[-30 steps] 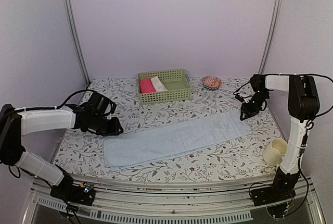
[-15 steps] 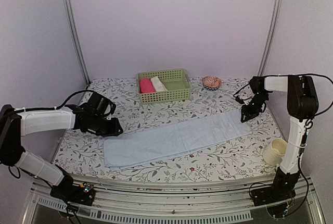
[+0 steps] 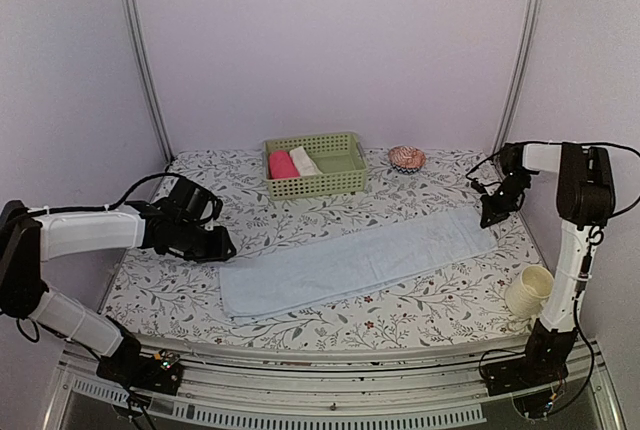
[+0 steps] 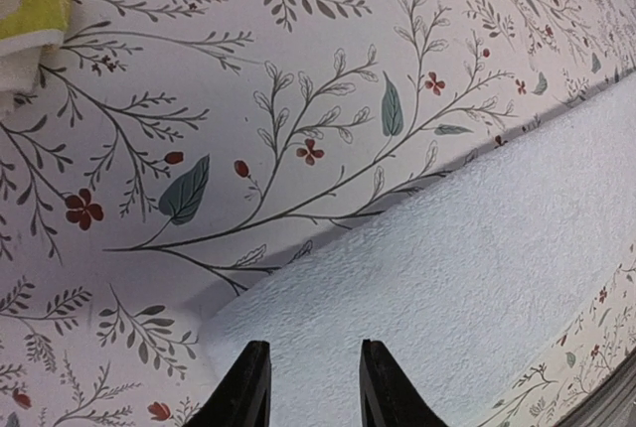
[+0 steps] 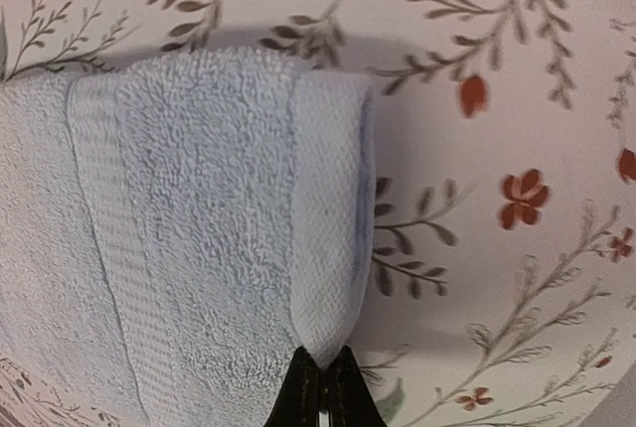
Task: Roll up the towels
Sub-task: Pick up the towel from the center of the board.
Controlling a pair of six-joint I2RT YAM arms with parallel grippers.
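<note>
The right gripper (image 5: 320,387) pinches the blue towel (image 3: 355,262) at its right end; the left gripper (image 4: 313,392), jaws narrowly parted and empty, hovers at its left corner.

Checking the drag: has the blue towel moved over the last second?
Yes: the blue towel slid rightward relative to the green basket, pulled by the right gripper.

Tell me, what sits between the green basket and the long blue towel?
Nothing but bare flowered tabletop separates the basket from the blue towel, as the top view shows.
</note>
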